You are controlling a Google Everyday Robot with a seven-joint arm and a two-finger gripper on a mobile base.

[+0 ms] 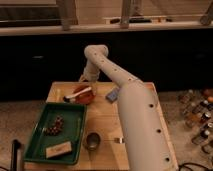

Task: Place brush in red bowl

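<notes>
The red bowl [83,95] sits at the far left-centre of the wooden table [106,125]. The brush [79,94] lies across the bowl, pale body over the rim and its dark end sticking out to the left. My gripper [83,79] is at the end of the white arm [131,110], just above and behind the bowl's far edge. I see nothing held in it.
A blue-grey block [113,94] lies right of the bowl, beside the arm. A green tray [75,131] at the front left holds a dark cluster [55,126] and a tan wooden block [58,149]. A shiny metal cup [91,141] stands right of the tray. Bottles [196,112] stand off the table to the right.
</notes>
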